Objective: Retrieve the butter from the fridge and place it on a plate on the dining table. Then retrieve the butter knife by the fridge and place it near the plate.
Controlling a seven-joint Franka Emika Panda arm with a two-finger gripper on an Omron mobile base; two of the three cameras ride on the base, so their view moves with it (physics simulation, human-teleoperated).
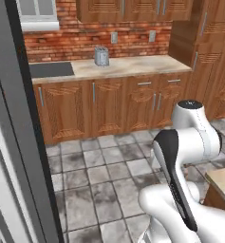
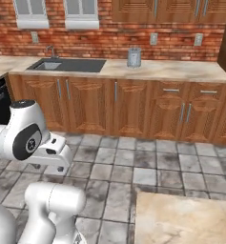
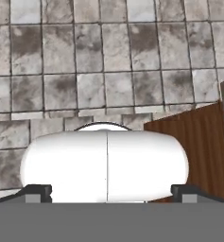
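The desk has a beige marbled top and brown wood sides, at lower right of both base views. The gripper, jaws wide and empty, points down at floor tiles just beside it

Base cams fwd from behind arm, share counter, hand cam down at floor
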